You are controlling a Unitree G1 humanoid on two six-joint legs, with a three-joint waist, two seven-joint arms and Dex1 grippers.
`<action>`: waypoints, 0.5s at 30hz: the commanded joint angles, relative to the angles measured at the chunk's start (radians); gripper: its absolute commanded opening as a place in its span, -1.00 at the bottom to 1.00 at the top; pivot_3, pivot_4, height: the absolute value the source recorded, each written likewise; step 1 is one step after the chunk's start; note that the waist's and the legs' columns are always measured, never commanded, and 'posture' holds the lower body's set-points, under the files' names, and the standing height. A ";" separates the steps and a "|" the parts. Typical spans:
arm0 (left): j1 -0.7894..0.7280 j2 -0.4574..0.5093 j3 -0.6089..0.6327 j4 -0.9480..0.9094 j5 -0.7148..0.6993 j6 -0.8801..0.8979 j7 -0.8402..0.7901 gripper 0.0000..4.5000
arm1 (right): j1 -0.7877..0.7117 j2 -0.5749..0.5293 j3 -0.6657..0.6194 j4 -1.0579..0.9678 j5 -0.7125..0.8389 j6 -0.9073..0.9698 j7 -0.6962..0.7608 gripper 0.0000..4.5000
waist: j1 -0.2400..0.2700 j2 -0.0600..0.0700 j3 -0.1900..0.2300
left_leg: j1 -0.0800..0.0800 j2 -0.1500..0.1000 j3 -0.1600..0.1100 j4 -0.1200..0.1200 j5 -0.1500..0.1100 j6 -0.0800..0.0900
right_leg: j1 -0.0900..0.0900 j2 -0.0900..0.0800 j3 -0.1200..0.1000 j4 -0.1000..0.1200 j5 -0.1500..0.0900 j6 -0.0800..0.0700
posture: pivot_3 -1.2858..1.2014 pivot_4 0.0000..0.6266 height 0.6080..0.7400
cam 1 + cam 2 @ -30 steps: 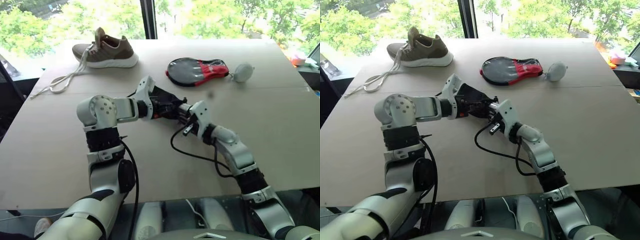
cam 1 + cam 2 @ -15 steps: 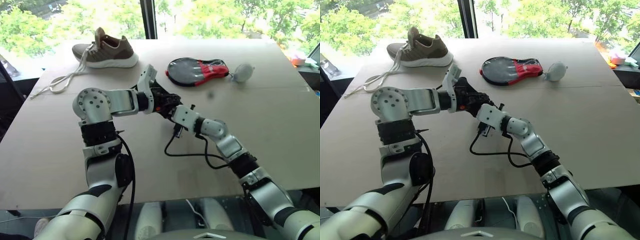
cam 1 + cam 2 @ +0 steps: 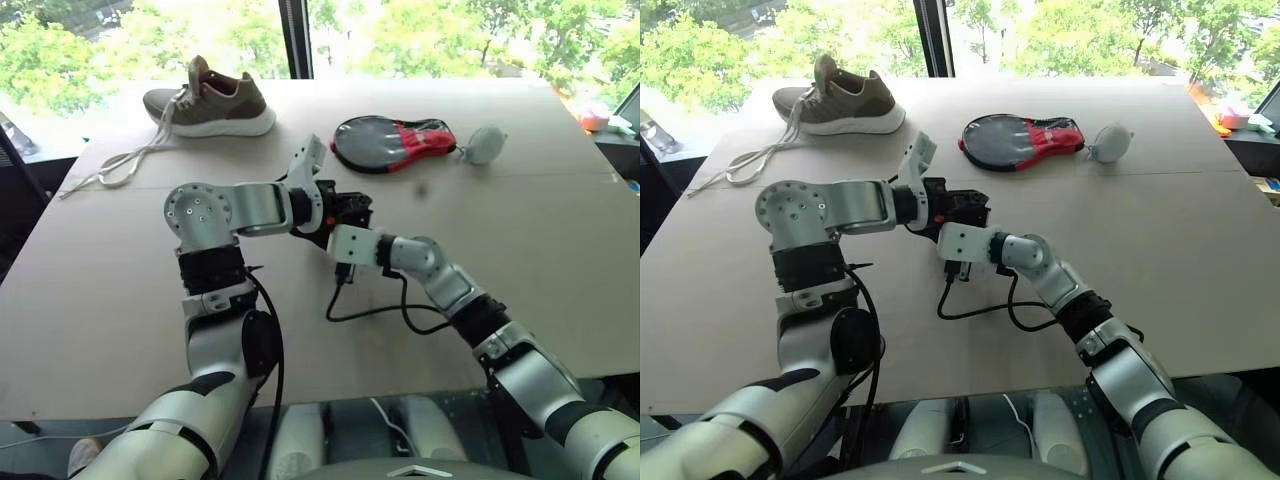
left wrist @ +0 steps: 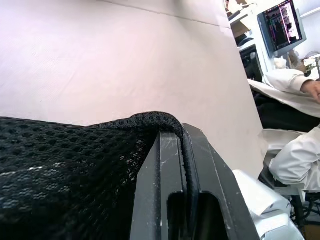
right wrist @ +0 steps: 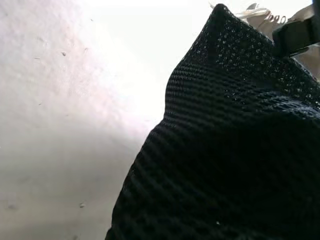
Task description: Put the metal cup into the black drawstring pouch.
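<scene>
Both claws, the left gripper (image 3: 345,208) and right gripper (image 3: 322,232), are clamped on the black pouch (image 4: 75,170), bunched between them above the table (image 3: 520,230).

one shoe (image 3: 212,100) is sitting on the table (image 3: 560,250) — one black-and-red racket-shaped case (image 3: 392,142), one grey-white ball (image 3: 485,144), one black drawstring pouch (image 4: 70,175) are showing — plus two grippers, left gripper (image 3: 352,212) and right gripper (image 3: 335,238).

Both arms bent inward, wrists meeting mid-frame. Left gripper (image 3: 352,212) fingers (image 4: 172,200) clamped tight on black mesh; right gripper (image 3: 338,232) just beside it, fingers closed too.
</scene>
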 commanded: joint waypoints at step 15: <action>0.263 0.171 -0.112 -0.212 0.078 -0.158 -0.158 -1.00 | 0.089 -0.099 -0.063 -0.293 0.081 0.243 0.150 0.06 | 0.004 -0.001 0.001 | 0.001 0.001 0.000 0.000 0.000 -0.001 | 0.001 -0.001 -0.001 0.000 0.000 0.000 | 0.03 -0.52 1.00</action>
